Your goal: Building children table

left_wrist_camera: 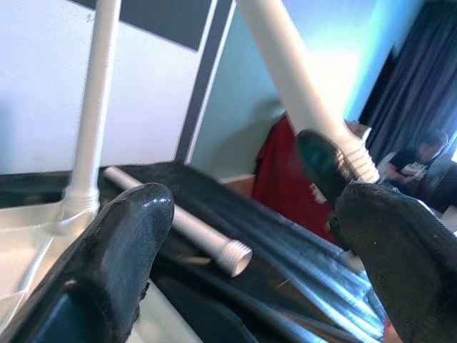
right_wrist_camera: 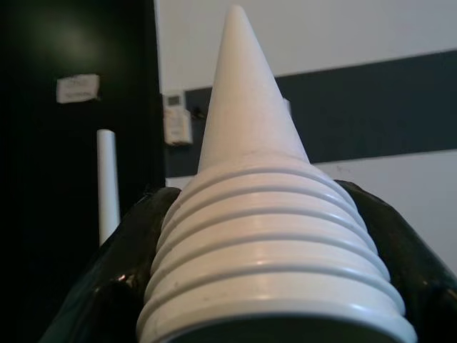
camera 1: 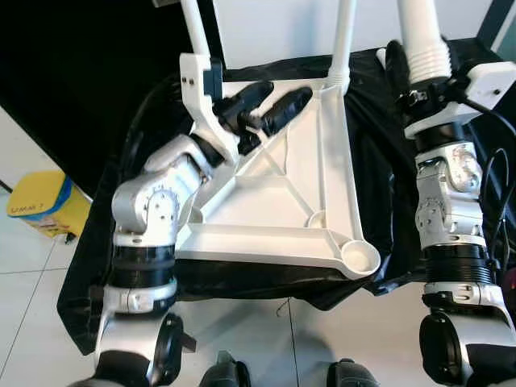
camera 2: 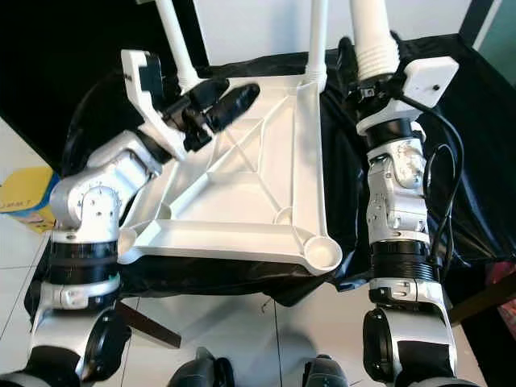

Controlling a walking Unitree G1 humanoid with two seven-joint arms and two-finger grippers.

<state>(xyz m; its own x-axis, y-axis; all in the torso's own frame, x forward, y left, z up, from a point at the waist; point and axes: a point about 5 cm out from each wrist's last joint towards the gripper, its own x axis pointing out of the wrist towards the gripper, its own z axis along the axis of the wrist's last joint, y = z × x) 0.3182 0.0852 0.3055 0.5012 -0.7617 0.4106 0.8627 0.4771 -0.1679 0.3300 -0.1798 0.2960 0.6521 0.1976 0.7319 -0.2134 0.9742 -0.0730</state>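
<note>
Fingers (right_wrist_camera: 389, 236) of the right end effector (camera 1: 411, 68) are clamping the threaded end of a white table leg (camera 1: 423, 36), holding it upright above the black sheet (camera 1: 379, 161), beside the far right corner of the white table top (camera 1: 274, 201).

Left end effector (camera 1: 270, 109) is hovering over the far left part of the table top, its two black fingers (left_wrist_camera: 121, 243) spread wide with nothing between them.

Table top is lying upside down on the black sheet, ribs facing up. Two legs are standing screwed into its far corners: one (camera 1: 193, 28) at the far left, one (camera 1: 343, 40) at the far right. Near right corner is showing an open round socket (camera 1: 359, 258).

Another loose leg (left_wrist_camera: 178, 221), threaded at its end, is lying on the black sheet beyond the table top in the left wrist view.

Yellow container (camera 1: 44, 201) is sitting on the tiled floor (camera 1: 242, 339) to the left. A person (left_wrist_camera: 421, 164) is sitting in the background of the left wrist view.
</note>
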